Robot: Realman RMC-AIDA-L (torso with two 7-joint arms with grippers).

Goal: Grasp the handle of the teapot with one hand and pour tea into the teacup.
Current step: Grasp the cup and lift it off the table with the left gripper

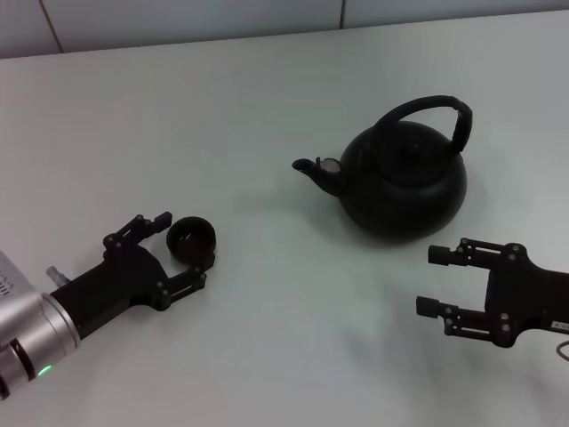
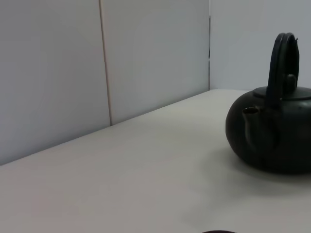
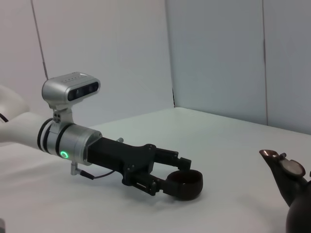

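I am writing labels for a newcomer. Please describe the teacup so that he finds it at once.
On the pale table, look away from the big black teapot, past its spout. The teacup sits between the left hand's fingers: tiny, round, black, handleless.

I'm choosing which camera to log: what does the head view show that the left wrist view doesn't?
Only the head view shows the left gripper with its fingers around the teacup, and the open right gripper beside the teapot. Both views show the wall panels behind the table. Both show the teapot, its spout and handle.
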